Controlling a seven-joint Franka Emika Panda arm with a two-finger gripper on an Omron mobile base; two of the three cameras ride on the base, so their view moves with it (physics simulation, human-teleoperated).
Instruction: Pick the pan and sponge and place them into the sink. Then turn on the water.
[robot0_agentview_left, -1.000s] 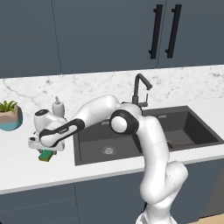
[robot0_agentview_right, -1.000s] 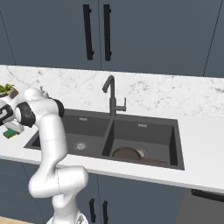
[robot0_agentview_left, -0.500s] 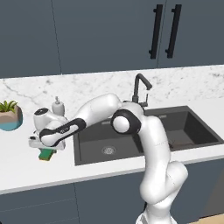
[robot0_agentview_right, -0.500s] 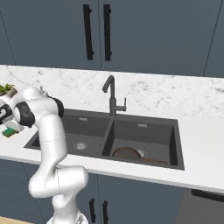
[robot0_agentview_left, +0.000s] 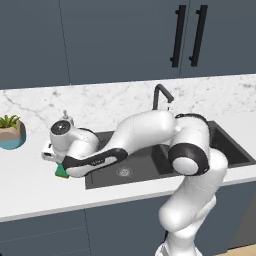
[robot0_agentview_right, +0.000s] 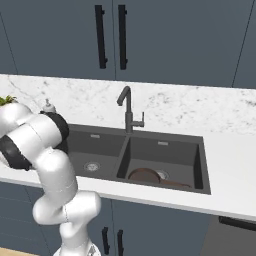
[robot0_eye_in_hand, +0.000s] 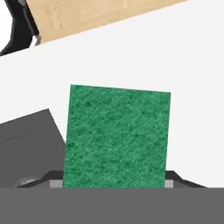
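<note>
On your far left a small potted plant (robot0_agentview_left: 11, 131) sits on the white bench (robot0_agentview_left: 30, 185), clear of the work. Next comes the gripper (robot0_agentview_left: 59, 161), low over the bench just left of the sink (robot0_agentview_left: 235, 150), with the soap dispenser (robot0_agentview_left: 65, 117) right behind the hand. The sponge (robot0_eye_in_hand: 117, 138) sits between the fingers, green face toward the hand camera; they appear closed on its sides, and it looks tilted off the bench, though you cannot confirm how firm the hold is.

Further right, the left basin is bare around its drain (robot0_agentview_left: 124, 172), the faucet (robot0_agentview_right: 127, 109) rises behind the divider, and the pan (robot0_agentview_right: 145, 175) already lies in the right basin.

Your risks from here: the sponge is soft, so a shallow pinch could let it slip out during the swing. Carry it too low and it may catch the sink's near rim. A wide sweep could knock the dispenser or, later, the faucet neck.
</note>
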